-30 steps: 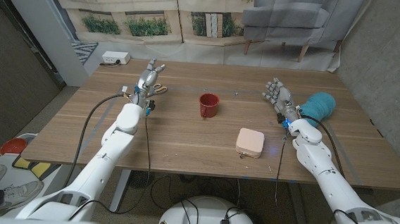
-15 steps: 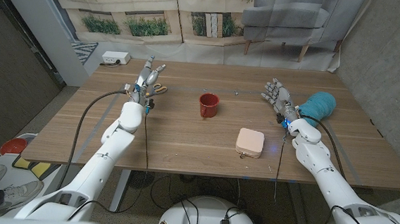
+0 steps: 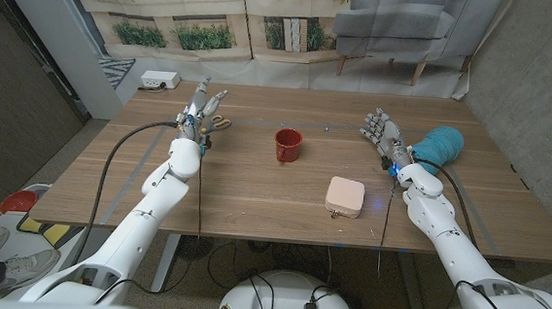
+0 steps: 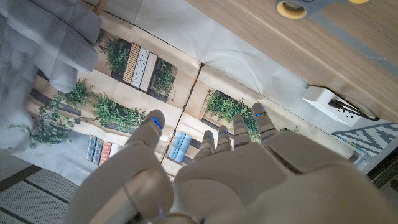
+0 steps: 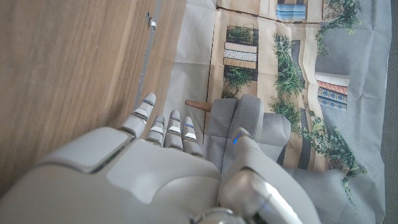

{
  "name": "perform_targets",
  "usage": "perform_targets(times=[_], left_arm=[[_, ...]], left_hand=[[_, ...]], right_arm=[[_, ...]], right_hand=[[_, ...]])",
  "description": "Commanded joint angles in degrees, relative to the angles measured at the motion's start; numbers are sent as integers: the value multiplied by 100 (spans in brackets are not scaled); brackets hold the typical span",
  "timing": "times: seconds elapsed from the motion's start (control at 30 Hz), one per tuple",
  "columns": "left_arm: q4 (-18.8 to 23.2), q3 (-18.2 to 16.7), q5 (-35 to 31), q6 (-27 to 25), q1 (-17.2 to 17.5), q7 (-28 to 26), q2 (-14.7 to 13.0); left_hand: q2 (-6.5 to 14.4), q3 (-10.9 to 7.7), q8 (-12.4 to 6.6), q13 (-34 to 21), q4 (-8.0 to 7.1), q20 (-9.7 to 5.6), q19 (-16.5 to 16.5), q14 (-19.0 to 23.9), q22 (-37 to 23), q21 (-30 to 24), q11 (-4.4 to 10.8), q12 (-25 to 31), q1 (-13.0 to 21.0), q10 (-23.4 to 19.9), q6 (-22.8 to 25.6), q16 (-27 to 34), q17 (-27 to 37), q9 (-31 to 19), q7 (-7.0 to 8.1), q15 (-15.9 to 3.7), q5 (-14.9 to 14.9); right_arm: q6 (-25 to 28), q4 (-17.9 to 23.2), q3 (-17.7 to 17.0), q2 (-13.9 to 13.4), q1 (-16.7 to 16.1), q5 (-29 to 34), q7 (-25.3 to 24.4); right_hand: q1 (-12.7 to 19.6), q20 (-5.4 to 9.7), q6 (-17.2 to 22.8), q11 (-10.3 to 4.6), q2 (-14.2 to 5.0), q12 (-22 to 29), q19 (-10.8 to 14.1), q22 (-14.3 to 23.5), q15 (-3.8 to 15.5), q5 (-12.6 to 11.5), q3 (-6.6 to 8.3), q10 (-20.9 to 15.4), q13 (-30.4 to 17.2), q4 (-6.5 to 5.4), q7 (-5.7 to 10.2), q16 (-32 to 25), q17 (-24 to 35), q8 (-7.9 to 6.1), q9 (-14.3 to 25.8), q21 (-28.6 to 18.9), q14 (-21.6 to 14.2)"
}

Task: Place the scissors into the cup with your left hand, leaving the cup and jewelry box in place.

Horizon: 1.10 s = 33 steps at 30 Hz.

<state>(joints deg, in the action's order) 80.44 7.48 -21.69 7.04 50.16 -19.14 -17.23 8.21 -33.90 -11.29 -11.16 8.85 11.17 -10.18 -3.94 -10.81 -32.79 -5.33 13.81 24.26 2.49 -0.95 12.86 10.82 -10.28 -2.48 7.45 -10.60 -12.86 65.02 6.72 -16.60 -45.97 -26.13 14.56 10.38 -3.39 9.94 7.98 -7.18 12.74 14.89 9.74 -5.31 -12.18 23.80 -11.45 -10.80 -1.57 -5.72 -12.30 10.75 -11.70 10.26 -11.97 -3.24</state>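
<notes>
The scissors (image 3: 221,123), with yellow-ringed handles, lie on the table's far left part; a handle ring (image 4: 297,7) also shows in the left wrist view. My left hand (image 3: 201,104) hovers just left of them, holding nothing, with its fingers (image 4: 239,127) stretched out and apart toward the far edge. The red cup (image 3: 288,144) stands upright near the middle of the table. A pink jewelry box (image 3: 345,195) sits nearer to me, right of the cup. My right hand (image 3: 382,131) is raised over the right side with spread fingers (image 5: 163,127) and holds nothing.
A teal cloth (image 3: 439,145) lies at the right, beside my right wrist. A white power strip (image 3: 159,80) sits at the table's far left corner, past my left hand. Behind the table (image 3: 254,187) hangs a backdrop with a grey armchair printed on it.
My left hand has turned and shifted a little to the left and toward the far edge. The scissors, cup, box and right hand have stayed put.
</notes>
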Motion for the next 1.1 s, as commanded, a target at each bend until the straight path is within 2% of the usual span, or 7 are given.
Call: perform_targets(times=[0.03, 0.33, 0.37, 0.4, 0.47, 0.6, 1.1], left_arm=[[277, 130, -438, -831, -54, -127, -122], [466, 243, -577, -1388, -176, 203, -315], [471, 255, -581, -1425, -193, 236, -333], [505, 278, -606, -1552, -227, 344, -369], [530, 304, -623, -1627, -245, 394, -402], [658, 409, -698, -1969, -333, 791, -559], [901, 638, -762, -2540, -506, 1615, -903]], left_hand=[[-36, 31, -75, -47, 22, 32, -880, 145, -35, 23, -37, 90, 81, -159, 177, 63, 53, -24, -75, 16, 15], [-81, 139, -59, -108, 7, 0, -850, 229, -50, 59, -113, 133, 143, -275, 232, 129, 146, -34, -137, 39, 33], [-87, 160, -58, -118, 2, 2, -955, 238, -51, 108, -124, 145, 150, -305, 240, 141, 163, -35, -141, 44, 36], [-93, 181, -66, -129, -1, 5, -822, 236, -56, 63, -132, 149, 160, -311, 273, 148, 178, -36, -168, 48, 38], [-98, 192, -78, -135, 0, 18, -841, 242, -57, 75, -131, 161, 167, -340, 312, 154, 186, -37, -194, 53, 39], [-132, 241, -86, -164, 16, 27, -875, 277, -61, 111, -169, 181, 213, -381, 364, 188, 219, -42, -250, 83, 46], [-195, 361, -20, -247, 37, 85, -964, -64, -79, 221, -314, 97, 428, -157, 164, 129, 306, -57, -463, 236, 69]], right_arm=[[-18, -144, -14, 39, 85, 7, 67], [-35, -241, -18, 59, 154, 15, 120], [-56, -264, -11, 55, 164, 31, 134], [-48, -281, -14, 62, 173, 22, 144], [-41, -287, -21, 70, 177, 14, 146], [-86, -375, -16, 77, 215, 35, 185], [-164, -611, -40, 131, 329, 42, 300]], right_hand=[[26, -8, 45, -3, 11, 13, 44, 26, -8, 12, 37, -59, -25, 9, 8, -12, 12, -21, 30, -14, -28], [22, -8, 65, 6, 13, 12, 53, 26, -13, 16, 41, -86, -26, 11, 4, -6, 13, -16, 30, -9, -44], [21, -12, 67, 10, 13, 12, 53, 26, -12, 16, 41, -88, -26, 11, 4, -6, 14, -15, 30, -9, -45], [20, -10, 71, 7, 13, 12, 53, 26, -10, 16, 42, -91, -26, 11, 1, -5, 14, -16, 30, -8, -46], [20, -10, 76, 9, 13, 10, 55, 27, -10, 17, 43, -92, -26, 12, 3, -3, 14, -16, 30, -7, -47], [17, -10, 83, 14, 14, 8, 56, 27, -10, 18, 43, -97, -27, 12, 0, -1, 15, -14, 30, -5, -51], [-3, -13, 120, 12, 18, 2, 62, 27, -11, 23, 42, -120, -28, 5, -15, 8, 21, -11, 30, 3, -63]])
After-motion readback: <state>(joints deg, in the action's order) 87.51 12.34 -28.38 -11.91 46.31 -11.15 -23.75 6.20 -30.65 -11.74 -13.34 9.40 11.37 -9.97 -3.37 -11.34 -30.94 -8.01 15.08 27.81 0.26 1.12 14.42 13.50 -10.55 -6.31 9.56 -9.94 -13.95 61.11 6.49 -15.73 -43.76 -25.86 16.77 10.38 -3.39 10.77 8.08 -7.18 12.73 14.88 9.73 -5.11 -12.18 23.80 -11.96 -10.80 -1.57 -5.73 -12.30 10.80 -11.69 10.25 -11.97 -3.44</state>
